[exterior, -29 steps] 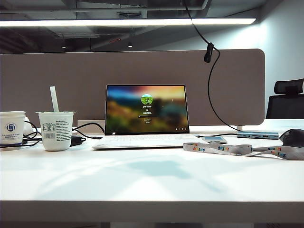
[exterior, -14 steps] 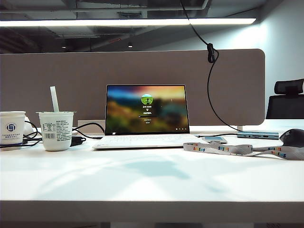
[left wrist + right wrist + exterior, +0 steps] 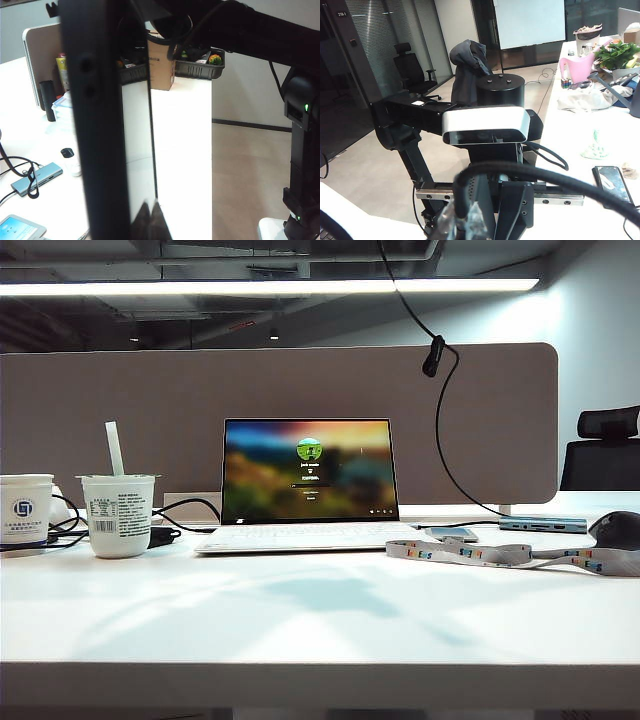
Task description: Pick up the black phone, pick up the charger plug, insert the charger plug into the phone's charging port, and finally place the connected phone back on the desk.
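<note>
Two closed grips aloft over the wide white desk (image 3: 320, 625): left gripper (image 3: 499, 207) clamping the stiff, probably slick glossy black phone slab (image 3: 95, 125) by its flat faces, right gripper (image 3: 462, 222) pinching the limp thin black cable (image 3: 545, 175) near its charger plug, which is hidden.

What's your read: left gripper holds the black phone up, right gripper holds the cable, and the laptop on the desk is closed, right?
No: the exterior view shows the laptop open on the desk, screen lit. The left gripper does hold the black phone up, the right gripper the cable.
</note>
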